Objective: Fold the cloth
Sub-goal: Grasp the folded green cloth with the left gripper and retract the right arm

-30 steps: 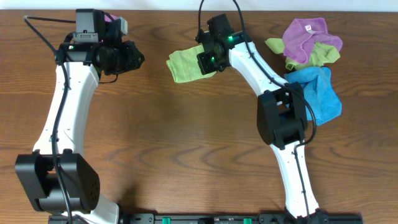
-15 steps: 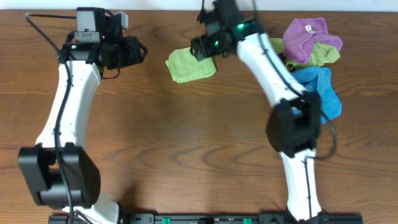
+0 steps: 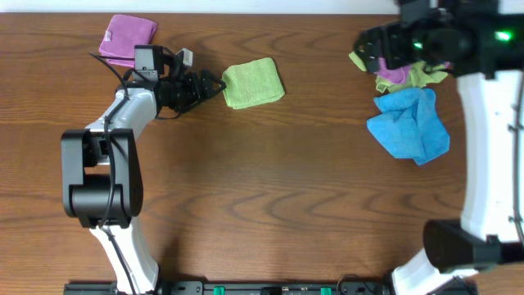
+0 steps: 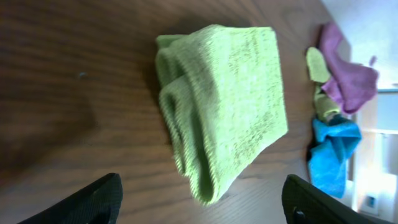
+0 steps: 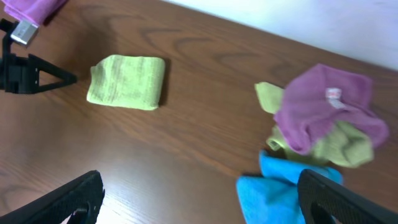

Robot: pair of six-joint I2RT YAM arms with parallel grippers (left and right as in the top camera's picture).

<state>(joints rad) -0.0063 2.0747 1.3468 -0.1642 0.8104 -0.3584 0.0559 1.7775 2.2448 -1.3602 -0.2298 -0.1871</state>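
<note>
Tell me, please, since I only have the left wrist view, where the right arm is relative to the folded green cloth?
Observer: The right gripper hangs over the heap of cloths at the far right, well away from the green cloth.
Operator: Is it carrying anything?
Observer: No. In its own wrist view its fingers stand wide apart, with nothing between them.
Operator: Is anything lying outside my frame on the left?
Observer: Yes, a folded purple cloth lies at the back left, apart from the green one.
</note>
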